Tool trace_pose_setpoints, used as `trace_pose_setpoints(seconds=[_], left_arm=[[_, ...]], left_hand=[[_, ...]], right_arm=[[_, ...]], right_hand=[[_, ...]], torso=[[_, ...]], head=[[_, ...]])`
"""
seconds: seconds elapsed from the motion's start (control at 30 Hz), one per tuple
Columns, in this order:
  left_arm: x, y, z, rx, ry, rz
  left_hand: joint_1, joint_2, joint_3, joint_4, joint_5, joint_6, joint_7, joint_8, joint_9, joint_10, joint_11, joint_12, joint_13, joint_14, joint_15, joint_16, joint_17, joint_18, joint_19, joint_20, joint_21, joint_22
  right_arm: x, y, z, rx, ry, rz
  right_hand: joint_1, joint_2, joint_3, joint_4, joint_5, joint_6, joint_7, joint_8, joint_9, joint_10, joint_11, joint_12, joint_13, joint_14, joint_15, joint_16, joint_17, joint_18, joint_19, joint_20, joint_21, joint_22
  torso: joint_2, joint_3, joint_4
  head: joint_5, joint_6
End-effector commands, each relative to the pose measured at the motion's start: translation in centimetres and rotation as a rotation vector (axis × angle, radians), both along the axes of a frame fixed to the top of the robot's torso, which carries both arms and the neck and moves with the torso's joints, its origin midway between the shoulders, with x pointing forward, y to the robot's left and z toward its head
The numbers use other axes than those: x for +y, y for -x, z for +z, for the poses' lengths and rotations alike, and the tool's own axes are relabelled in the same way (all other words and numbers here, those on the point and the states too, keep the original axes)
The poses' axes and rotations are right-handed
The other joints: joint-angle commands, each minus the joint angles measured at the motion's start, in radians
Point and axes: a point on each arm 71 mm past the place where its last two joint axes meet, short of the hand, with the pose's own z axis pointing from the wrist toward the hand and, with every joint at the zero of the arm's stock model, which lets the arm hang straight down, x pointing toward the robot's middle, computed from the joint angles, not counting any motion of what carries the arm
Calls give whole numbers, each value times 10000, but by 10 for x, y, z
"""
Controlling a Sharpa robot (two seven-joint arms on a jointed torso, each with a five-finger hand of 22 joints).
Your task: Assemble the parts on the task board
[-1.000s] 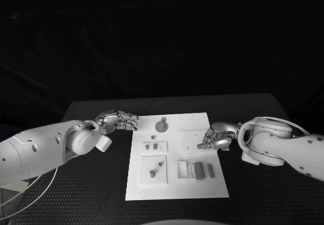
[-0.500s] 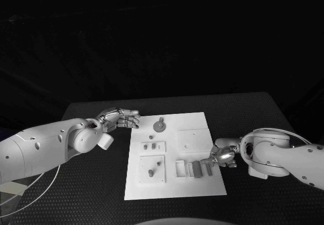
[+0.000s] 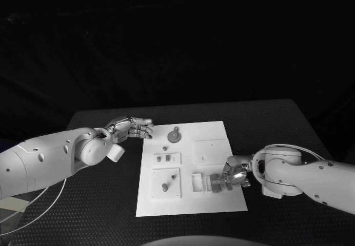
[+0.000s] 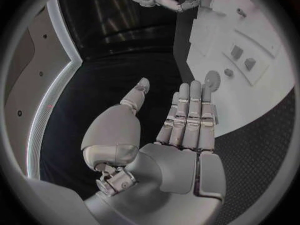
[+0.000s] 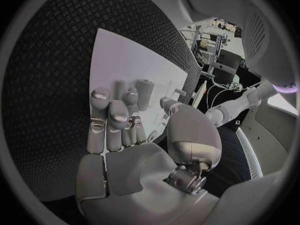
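Observation:
The white task board (image 3: 207, 132) lies in the middle of the black table. On it are a round grey part (image 3: 174, 136), two small grey pieces (image 3: 164, 159), a peg plate (image 3: 167, 183) and several grey bars (image 3: 215, 184) near the front right. My right hand (image 3: 237, 173) is at those bars, its fingers stretched out over them; the right wrist view shows the fingertips (image 5: 103, 96) beside the bars (image 5: 144, 92), with nothing gripped. My left hand (image 3: 132, 128) hovers off the board's far left corner, fingers straight and holding nothing; the round part (image 4: 212, 78) lies just beyond its fingertips.
A raised white square (image 3: 210, 150) sits on the board behind the bars, and a white slot block (image 3: 197, 183) stands left of them. Black table (image 3: 281, 123) stretches on both sides of the board. A white cable (image 3: 30, 210) loops under my left arm.
My right hand has moved from the raised white square toward the front of the board, onto the grey bars. My left hand has barely shifted and its fingers are still straight.

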Motion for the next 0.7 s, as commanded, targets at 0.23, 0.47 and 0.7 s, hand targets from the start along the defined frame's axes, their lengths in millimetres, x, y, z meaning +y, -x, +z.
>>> trace_pose_setpoints(seconds=[0.23, 0.47, 0.7], left_arm=[[-4, 1, 1, 17, 175, -297], [-3, 1, 1, 33, 181, -318], [-2, 1, 1, 65, 169, -322]], left_hand=[[-113, 31, -92, -16, -2, -41, -37, 53, -21, -28, 23, -53, -34, 74, -14, -62, 11, -75, 9, -25, -36, -22], [-122, 37, -100, -14, -2, -42, -36, 53, -23, -26, 23, -52, -41, 75, -14, -64, 13, -75, 9, -25, -36, -24], [-132, 42, -107, -12, -2, -42, -34, 53, -24, -23, 22, -51, -46, 76, -14, -66, 14, -75, 9, -26, -36, -26]], right_arm=[[4, -5, -1, -316, 274, 114], [9, -7, -6, -488, 443, 188], [12, -8, -12, -456, 552, 161]], right_hand=[[336, 133, -295, 57, 24, 91, 16, -97, -19, -58, -22, 79, 7, -54, 17, 37, 25, 529, -63, -34, 71, 188], [541, 267, -487, 53, 28, 115, 14, -120, -27, -58, -24, 125, 5, -51, 16, 37, 35, 529, -67, -31, 79, 186], [805, 463, -718, 40, 33, 152, 8, -140, -34, -55, -30, 190, 8, -44, 11, 52, 54, 529, -67, -30, 98, 190]], torso=[[10, -12, -10], [16, -7, -7], [22, -11, -11]], head=[[25, -26], [44, -49], [73, -68]])
